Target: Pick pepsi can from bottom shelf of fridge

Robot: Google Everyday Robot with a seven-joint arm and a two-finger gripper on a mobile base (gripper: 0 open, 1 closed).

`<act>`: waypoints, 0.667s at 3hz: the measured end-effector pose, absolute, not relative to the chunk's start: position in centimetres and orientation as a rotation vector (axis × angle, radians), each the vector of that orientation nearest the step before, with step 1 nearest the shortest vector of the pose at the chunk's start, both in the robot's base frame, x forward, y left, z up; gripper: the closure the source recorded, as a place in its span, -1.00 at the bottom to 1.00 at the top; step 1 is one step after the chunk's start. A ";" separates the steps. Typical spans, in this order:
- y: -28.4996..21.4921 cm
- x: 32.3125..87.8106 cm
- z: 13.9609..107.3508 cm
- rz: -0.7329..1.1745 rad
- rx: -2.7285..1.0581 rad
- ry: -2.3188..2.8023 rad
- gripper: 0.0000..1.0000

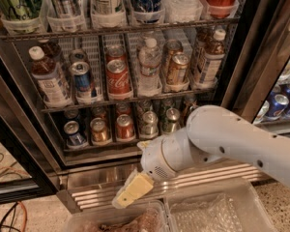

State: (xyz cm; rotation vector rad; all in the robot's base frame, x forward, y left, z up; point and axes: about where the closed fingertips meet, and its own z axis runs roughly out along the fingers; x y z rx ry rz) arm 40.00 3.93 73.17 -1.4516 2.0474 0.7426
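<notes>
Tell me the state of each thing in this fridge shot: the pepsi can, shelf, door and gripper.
pepsi can, upright at the left end of the bottom shelf, untouched.
bottom shelf, stocked with upright short cans.
fridge, door open.
gripper, outside the fridge, low before its ribbed base panel.

**Middle rack drinks, floor clutter**

A red Coca-Cola can stands between a tall blue can and a water bottle on the middle rack. Two clear bins sit low in front, with cables at left. The gripper hangs just above the left one.
</notes>
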 end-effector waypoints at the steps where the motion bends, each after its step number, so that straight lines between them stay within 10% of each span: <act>1: 5.7 40.3 70.7 0.773 -1.377 2.064 -1.00; 2: 8.4 41.1 68.3 0.787 -1.339 2.067 -1.00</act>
